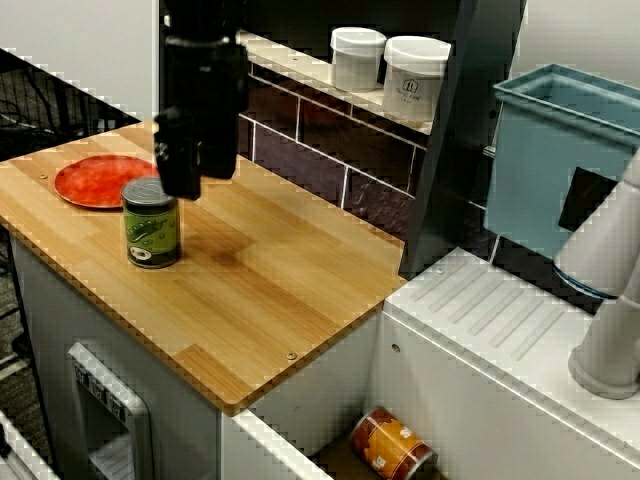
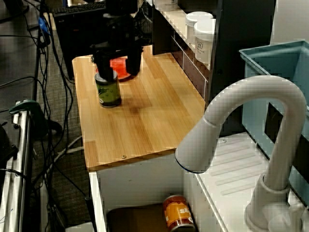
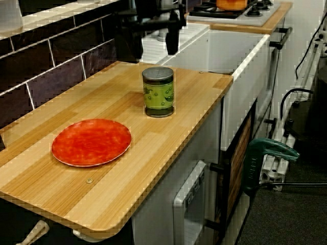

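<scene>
- End effector [image 3: 155, 42]: black, two fingers set apart, nothing between them. I judge this to be the approach stage, hovering over the can.
- Can [image 3: 158, 92]: upright on the table [image 3: 202, 81], just below the end effector and a little off its centre. It is a metal cylinder with a ridged lid and a glossy green label. I cannot tell whether a fingertip grazes the rim. A grip would call for centring the fingers on either side of the round wall.
- Plate [image 3: 91, 142]: flat, round, red, lying off to one side of the end effector and apart from the can.
- Table: smooth pale wood planks with rounded corners.
</scene>
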